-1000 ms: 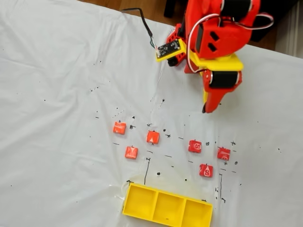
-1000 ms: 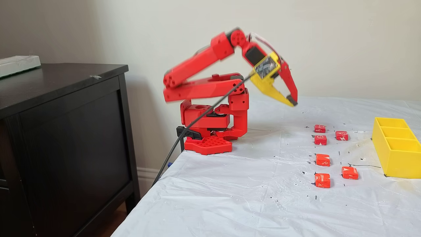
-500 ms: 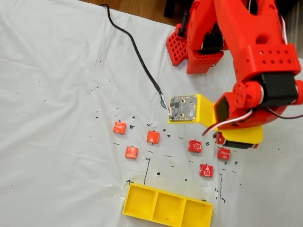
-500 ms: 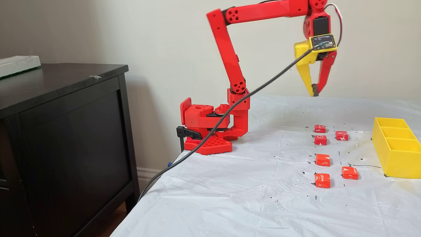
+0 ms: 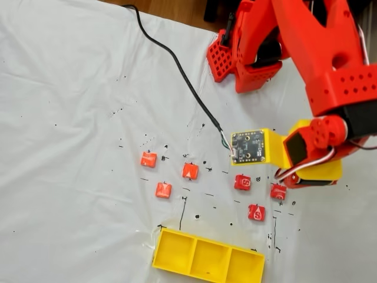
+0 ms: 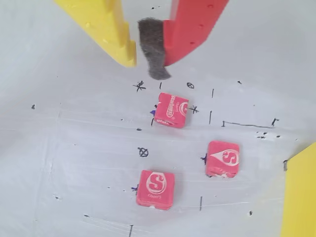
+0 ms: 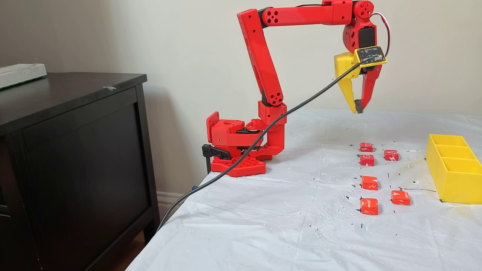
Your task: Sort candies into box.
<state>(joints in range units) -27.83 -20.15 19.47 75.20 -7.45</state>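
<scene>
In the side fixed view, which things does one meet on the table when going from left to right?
Red arm base → the candies → the yellow box at the right edge. The claw hangs above, about over the candies' left column.

My white sheet (image 7: 263, 226) covers the table, speckled with black ink marks (image 5: 183, 212). Dark cabinet (image 7: 75, 150) stands beside it.

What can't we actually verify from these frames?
- Long yellow three-compartment plastic tray: bottom edge cut off in a fixed view; right end cut off in the other; the wrist view catches just a corner.
- Small square red wrapped candies: three fall inside the wrist frame; the white markings are too small to read in both fixed views.
- Red and yellow two-finger gripper: fingertips close together, but contact is unclear; the red arm covers it from above.
</scene>
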